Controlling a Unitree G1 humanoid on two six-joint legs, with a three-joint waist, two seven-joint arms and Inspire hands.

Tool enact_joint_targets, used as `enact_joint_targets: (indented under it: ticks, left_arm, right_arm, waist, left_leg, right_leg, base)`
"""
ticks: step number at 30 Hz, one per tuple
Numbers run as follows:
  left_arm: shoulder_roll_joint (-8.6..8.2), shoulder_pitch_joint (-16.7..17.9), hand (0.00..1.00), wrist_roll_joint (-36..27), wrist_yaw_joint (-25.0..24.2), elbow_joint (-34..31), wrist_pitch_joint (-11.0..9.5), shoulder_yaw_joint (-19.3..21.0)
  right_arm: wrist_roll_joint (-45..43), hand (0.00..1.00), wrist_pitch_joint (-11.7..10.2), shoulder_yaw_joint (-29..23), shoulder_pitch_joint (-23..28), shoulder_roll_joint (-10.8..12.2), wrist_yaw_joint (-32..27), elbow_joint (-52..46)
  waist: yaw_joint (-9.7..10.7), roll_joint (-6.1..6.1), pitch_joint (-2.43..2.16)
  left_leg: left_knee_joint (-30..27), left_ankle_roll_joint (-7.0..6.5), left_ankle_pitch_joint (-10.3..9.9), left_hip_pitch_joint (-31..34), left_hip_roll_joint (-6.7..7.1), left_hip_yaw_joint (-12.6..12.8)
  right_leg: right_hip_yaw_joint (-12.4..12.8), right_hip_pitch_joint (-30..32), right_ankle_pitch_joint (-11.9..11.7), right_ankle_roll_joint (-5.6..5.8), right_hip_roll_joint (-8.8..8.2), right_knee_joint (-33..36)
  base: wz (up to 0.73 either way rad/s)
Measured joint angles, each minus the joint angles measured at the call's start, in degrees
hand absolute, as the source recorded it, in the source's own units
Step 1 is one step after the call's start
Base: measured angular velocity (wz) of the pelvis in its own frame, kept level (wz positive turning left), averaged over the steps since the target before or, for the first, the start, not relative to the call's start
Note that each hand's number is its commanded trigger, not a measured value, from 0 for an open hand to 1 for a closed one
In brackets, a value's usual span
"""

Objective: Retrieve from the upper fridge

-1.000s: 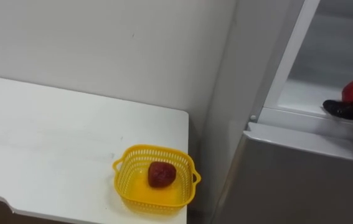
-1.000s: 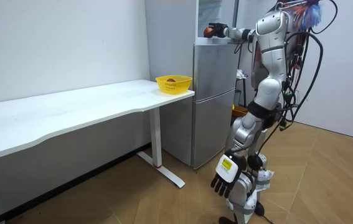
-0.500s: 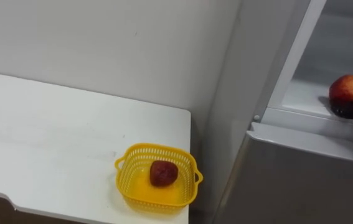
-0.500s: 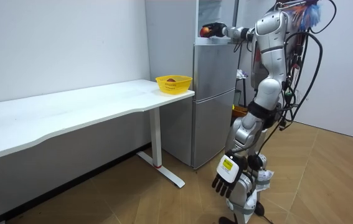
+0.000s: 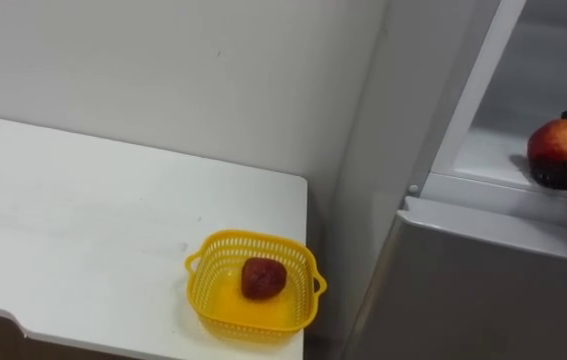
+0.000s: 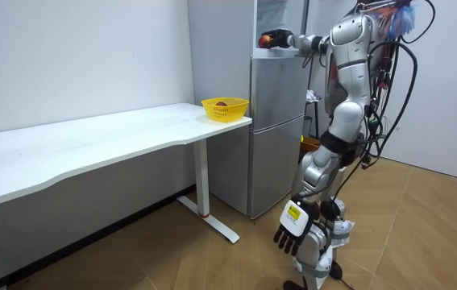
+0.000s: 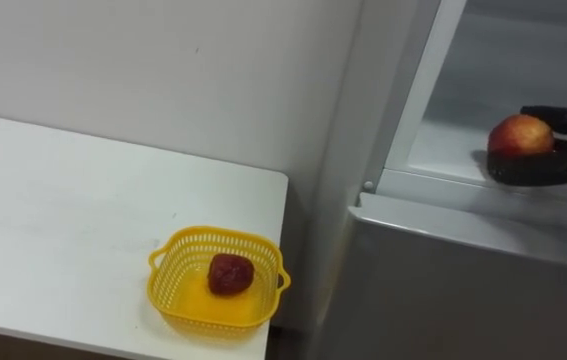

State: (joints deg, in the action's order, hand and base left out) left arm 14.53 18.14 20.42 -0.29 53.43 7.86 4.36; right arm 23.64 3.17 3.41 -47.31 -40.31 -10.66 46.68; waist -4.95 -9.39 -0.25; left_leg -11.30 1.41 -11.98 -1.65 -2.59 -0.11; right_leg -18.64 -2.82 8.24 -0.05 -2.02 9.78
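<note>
A red and yellow apple (image 7: pixel 520 134) sits in my right hand (image 7: pixel 541 168), whose dark fingers curl under and behind it. The hand reaches in from the right, just above the white shelf (image 7: pixel 443 150) of the open upper fridge compartment. In the room view I stand facing the fridge (image 6: pixel 276 129) with that arm raised to its top and the apple (image 6: pixel 267 37) at the opening. My left hand (image 6: pixel 291 229) hangs low by my leg with relaxed fingers.
A yellow plastic basket (image 5: pixel 203 290) with a dark red fruit (image 5: pixel 261 278) in it stands at the near right corner of the white table (image 5: pixel 83 230), close to the fridge's side. The shut grey lower fridge door (image 5: pixel 483 290) is below the hand.
Over the last second my right hand has risen slightly and drawn a little leftward with the apple. Since half a second ago almost nothing has moved.
</note>
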Motion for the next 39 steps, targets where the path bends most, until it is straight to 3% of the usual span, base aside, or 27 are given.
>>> enact_joint_targets:
  ticks: [7, 12, 16, 18, 22, 26, 31, 36, 39]
  left_arm:
    - [0.02, -0.73, 0.00, 0.00, 0.96, 1.54, -0.40, -0.05]
    - [-0.05, -2.23, 0.00, -0.15, 2.62, 2.57, -1.04, -0.19]
    - [-0.52, -2.45, 0.00, -0.68, 3.98, 2.68, -2.24, -1.29]
    - [-1.82, -2.50, 0.00, -0.96, 4.88, 4.74, -2.79, -1.31]
    - [-2.60, -2.48, 0.00, -2.75, 5.16, 6.97, -3.70, -1.59]
    - [-2.83, -2.85, 0.00, -2.73, 6.00, 8.76, -5.37, -2.26]
    - [-2.74, -2.58, 0.00, -2.73, 5.78, 9.11, -6.78, -2.31]
    - [-2.95, -3.86, 0.00, -2.74, 5.61, 9.75, -7.04, -4.07]
    - [-2.97, -4.99, 0.00, -2.75, 5.62, 11.18, -7.18, -5.30]
  right_arm:
    - [0.50, 1.00, 0.06, -0.08, 0.83, 0.01, -3.50, -14.94]
    - [-4.19, 1.00, -1.20, -0.81, 8.91, 0.65, -5.70, -33.39]
    - [-10.40, 1.00, -1.96, -4.83, 18.51, 3.19, -7.50, -46.60]
    - [-12.24, 1.00, -2.83, -5.81, 22.37, 7.66, -8.27, -52.86]
    - [-12.77, 1.00, -3.60, -6.09, 31.00, 11.45, -9.80, -62.78]
    - [-14.42, 1.00, -7.10, -7.08, 38.04, 14.32, -11.93, -66.81]
    - [-17.87, 1.00, -9.28, -7.48, 40.90, 16.01, -12.54, -70.80]
    - [-27.38, 1.00, -13.56, -7.25, 41.24, 17.07, -14.42, -75.38]
    - [-32.59, 1.00, -14.13, -5.99, 41.24, 18.26, -14.49, -75.87]
  waist:
    - [0.28, 0.90, 0.01]
    - [0.42, 1.32, 0.32]
    - [0.77, 2.30, 0.82]
    - [1.22, 3.64, 0.48]
    - [1.89, 5.39, -0.12]
    - [2.12, 5.40, 0.06]
    - [2.98, 4.85, 0.13]
    - [3.12, 5.11, 0.20]
    - [3.01, 5.09, 0.18]
  left_leg:
    - [0.05, -0.02, 0.03, -0.40, -0.03, 1.04]
    - [0.05, -0.03, 0.02, -1.16, -0.06, 1.46]
    - [0.33, -0.03, -0.01, -1.23, -0.14, 2.13]
    - [0.77, -0.04, -0.05, -1.80, -0.37, 3.33]
    - [1.72, 0.05, 0.02, -2.96, -0.66, 4.67]
    - [1.70, 0.11, 0.07, -3.24, -0.68, 5.33]
    - [2.03, 0.09, 0.04, -3.64, -0.73, 6.34]
    - [2.58, 0.10, 0.05, -4.07, -0.75, 6.47]
    - [2.66, 0.10, 0.05, -4.06, -0.74, 6.46]
  right_leg:
    - [1.28, 0.25, 0.00, 0.00, 0.07, 0.02]
    - [1.21, -0.34, 0.00, 0.00, 0.02, -0.06]
    - [1.62, -0.17, -0.04, -0.05, 0.04, 0.12]
    - [2.84, -0.08, -0.15, -0.20, 0.25, 0.23]
    - [4.19, -0.17, -0.16, -0.23, 0.64, 0.26]
    - [4.88, -0.15, -0.15, -0.24, 0.77, 0.11]
    - [6.03, 0.13, -0.14, -0.22, 0.98, 0.02]
    - [5.98, 0.01, -0.14, -0.23, 1.04, 0.01]
    - [6.10, 0.01, -0.14, -0.23, 1.05, 0.04]
  base:
    - [-0.07]
    - [-0.01]
    - [-0.09]
    - [-0.25]
    - [-0.18]
    - [-0.09]
    - [-0.10]
    - [-0.01]
    - [0.00]
